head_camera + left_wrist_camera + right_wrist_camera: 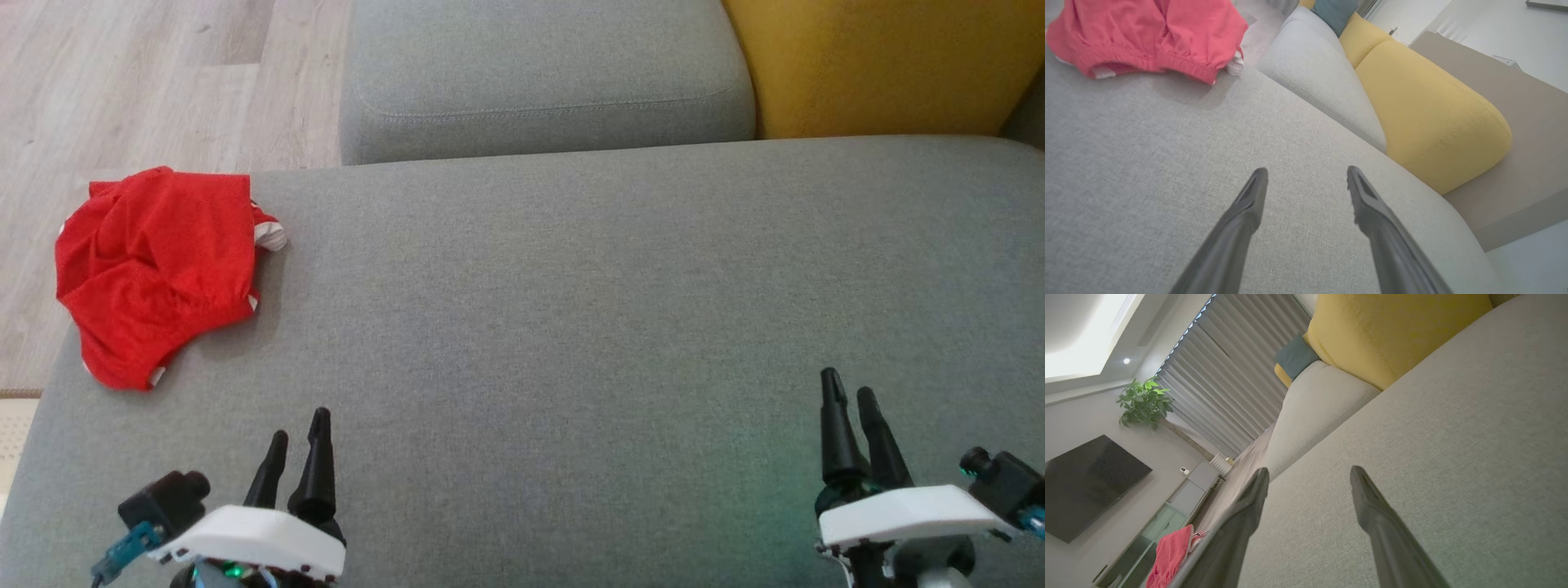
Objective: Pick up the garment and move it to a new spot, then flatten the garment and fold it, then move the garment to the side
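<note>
The garment [159, 269] is a crumpled red piece with white trim, lying at the far left edge of the grey cushion [571, 327]. It also lies at the top left of the left wrist view, garment [1147, 36], and low at the left of the right wrist view, garment [1169, 555]. My left gripper [300, 433] hovers open near the cushion's front left, below and to the right of the garment, nothing between its fingers [1249, 204]. At the front right, my right gripper [849, 390] is open and empty too, far from the garment.
A second grey cushion [539, 73] and a yellow cushion [882, 65] lie behind the work surface. Wooden floor [122, 90] runs past the cushion's left edge, right beside the garment. A TV, a plant and curtains stand far off in the right wrist view.
</note>
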`<state>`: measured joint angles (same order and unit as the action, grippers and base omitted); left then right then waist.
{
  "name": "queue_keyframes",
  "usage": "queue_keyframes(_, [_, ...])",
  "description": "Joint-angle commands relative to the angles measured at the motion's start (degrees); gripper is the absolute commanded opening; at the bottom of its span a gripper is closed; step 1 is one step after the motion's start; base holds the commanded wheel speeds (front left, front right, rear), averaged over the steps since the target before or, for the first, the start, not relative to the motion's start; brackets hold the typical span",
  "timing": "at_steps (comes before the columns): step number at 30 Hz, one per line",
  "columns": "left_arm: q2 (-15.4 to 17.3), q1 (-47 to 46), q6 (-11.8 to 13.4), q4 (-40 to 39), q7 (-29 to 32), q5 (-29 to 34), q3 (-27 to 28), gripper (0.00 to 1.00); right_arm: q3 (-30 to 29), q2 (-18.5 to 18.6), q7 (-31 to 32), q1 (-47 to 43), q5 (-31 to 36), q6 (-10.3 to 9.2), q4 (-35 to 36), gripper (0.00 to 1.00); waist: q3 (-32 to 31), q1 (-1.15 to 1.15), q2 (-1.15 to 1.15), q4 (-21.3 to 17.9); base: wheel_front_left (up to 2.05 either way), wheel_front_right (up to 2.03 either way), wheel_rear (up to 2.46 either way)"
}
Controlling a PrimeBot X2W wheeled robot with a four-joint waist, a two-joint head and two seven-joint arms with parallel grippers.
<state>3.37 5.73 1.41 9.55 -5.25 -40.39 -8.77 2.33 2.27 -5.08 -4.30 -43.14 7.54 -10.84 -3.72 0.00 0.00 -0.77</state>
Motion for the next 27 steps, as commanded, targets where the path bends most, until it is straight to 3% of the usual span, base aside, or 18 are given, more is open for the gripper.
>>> queue_keyframes(1, [1.0, -1.3, 0.5, -2.4, -0.8, 2.2, 0.3, 1.0, 1.3, 0.4, -0.9, 1.6, 2.4, -0.03, 2.6, 1.0, 0.0, 0.0, 0.0, 0.0, 0.0, 0.0, 0.0])
queue_keyframes(27, [2.7, -0.3, 5.9, -4.1, -5.0, 19.4, -4.5, 1.0, 4.6, 0.5, -5.1, 1.5, 21.6, -0.04, 3.7, 1.0, -0.5, 0.0, 0.0, 0.0, 0.0, 0.0, 0.0])
